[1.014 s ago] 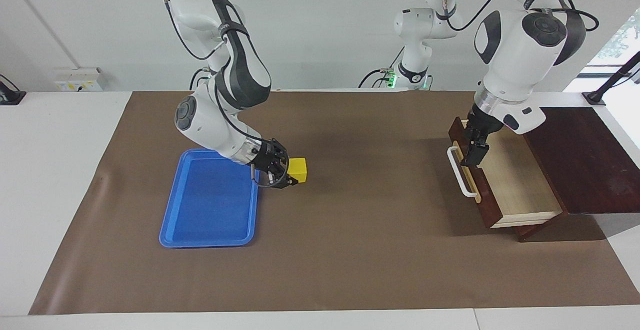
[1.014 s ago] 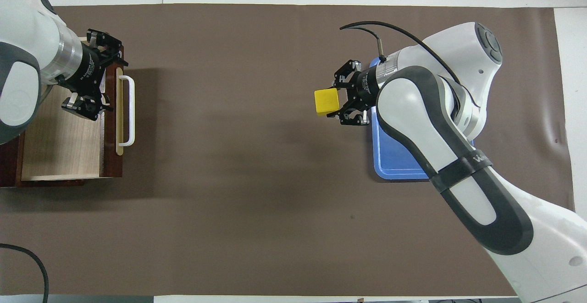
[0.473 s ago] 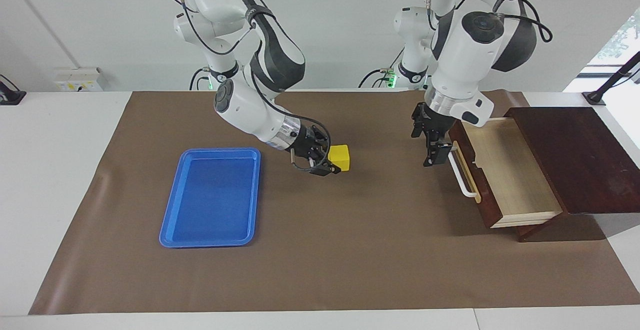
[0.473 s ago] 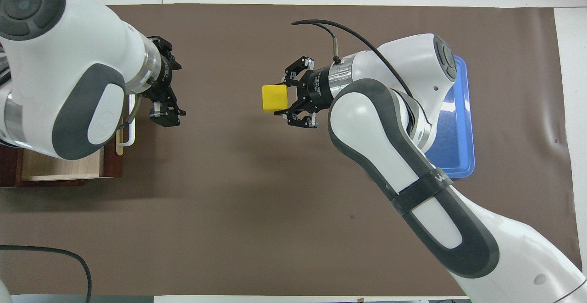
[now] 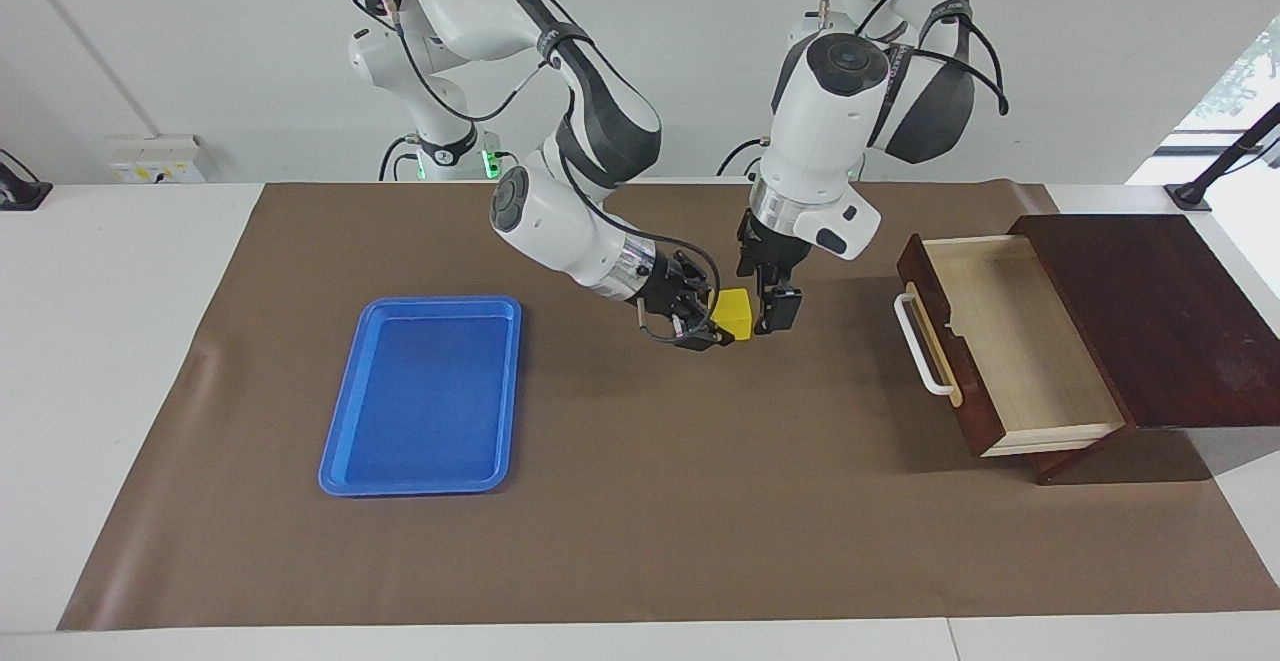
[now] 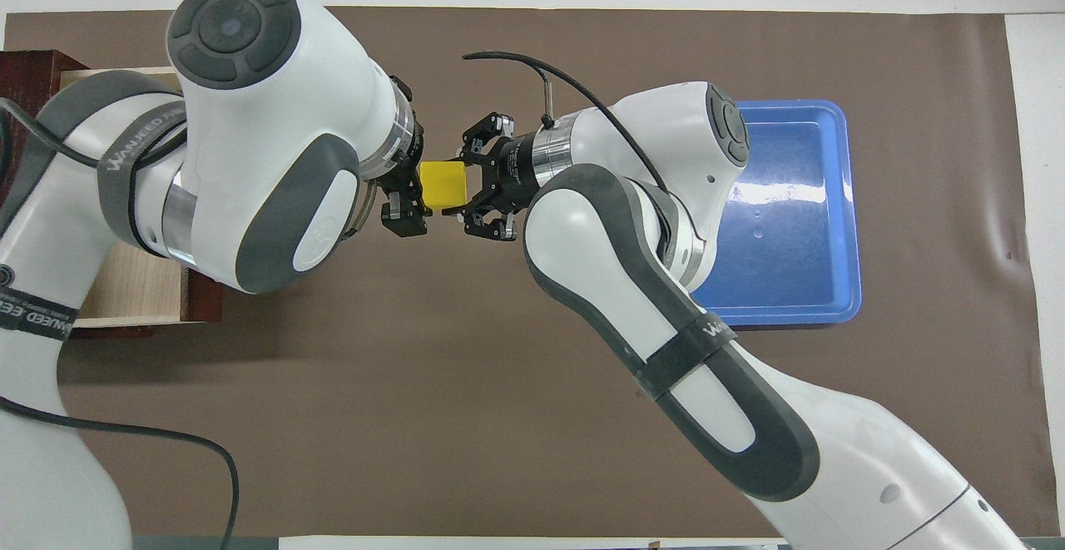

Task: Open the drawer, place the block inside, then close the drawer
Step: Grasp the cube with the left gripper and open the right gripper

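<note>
Block (image 5: 735,313): held aloft over mid-desk (image 5: 640,501), clamped in right gripper (image 5: 712,327); left gripper (image 5: 778,311) beside it, spread, gripping nothing. Drawer (image 5: 1010,341) pulled out, mouth upward, long axis along handle.

Overhead: block (image 6: 442,183) between both grippers; a cube, no long axis. Advice: close left fully before right lets go.

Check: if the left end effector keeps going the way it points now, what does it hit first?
Most likely the block, held up over the mat by the right end effector. The left end effector points down right beside it; whether they touch, or it would pass alongside, is unclear.
</note>
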You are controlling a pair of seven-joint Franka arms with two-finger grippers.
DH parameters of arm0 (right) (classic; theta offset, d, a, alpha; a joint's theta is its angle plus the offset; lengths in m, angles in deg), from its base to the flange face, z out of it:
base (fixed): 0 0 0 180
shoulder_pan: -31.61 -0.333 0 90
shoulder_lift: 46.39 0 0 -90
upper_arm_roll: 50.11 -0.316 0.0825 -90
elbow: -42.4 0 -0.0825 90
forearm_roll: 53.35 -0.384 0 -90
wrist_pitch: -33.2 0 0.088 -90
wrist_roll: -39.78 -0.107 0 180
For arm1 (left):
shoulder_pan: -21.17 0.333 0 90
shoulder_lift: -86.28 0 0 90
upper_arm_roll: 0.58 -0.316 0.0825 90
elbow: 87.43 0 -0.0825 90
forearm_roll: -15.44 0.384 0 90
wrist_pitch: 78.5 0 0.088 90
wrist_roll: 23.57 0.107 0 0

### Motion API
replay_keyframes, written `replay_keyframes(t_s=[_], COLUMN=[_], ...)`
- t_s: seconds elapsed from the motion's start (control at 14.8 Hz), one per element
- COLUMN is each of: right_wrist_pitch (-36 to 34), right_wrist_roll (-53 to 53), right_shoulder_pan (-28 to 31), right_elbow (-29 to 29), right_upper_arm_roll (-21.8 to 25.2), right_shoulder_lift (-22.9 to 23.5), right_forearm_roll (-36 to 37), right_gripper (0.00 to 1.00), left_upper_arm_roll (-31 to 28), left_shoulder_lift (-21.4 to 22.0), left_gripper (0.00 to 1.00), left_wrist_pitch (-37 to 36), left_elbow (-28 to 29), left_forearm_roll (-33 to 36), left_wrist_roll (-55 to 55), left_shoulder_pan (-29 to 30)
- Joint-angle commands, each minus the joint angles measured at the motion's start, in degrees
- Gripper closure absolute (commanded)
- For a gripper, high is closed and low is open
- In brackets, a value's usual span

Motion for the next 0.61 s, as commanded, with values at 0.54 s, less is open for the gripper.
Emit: replay_keyframes(t_s=[0.54], right_wrist_pitch=[0.75], right_wrist_roll=[-1.31], right_shoulder_pan=[-0.24], right_elbow=[1.04], right_upper_arm_roll=[-0.13], right_shoulder_lift=[0.93], right_forearm_roll=[-1.28], right_gripper=[1.0], left_upper_arm_roll=[-0.98], left_shoulder_lift=[1.04], left_gripper=[0.0], left_wrist_pitch=[0.18], left_elbow=[3.64], left_forearm_roll=[1.83], left_wrist_roll=[-0.99], left_shoulder_pan=[-1.25])
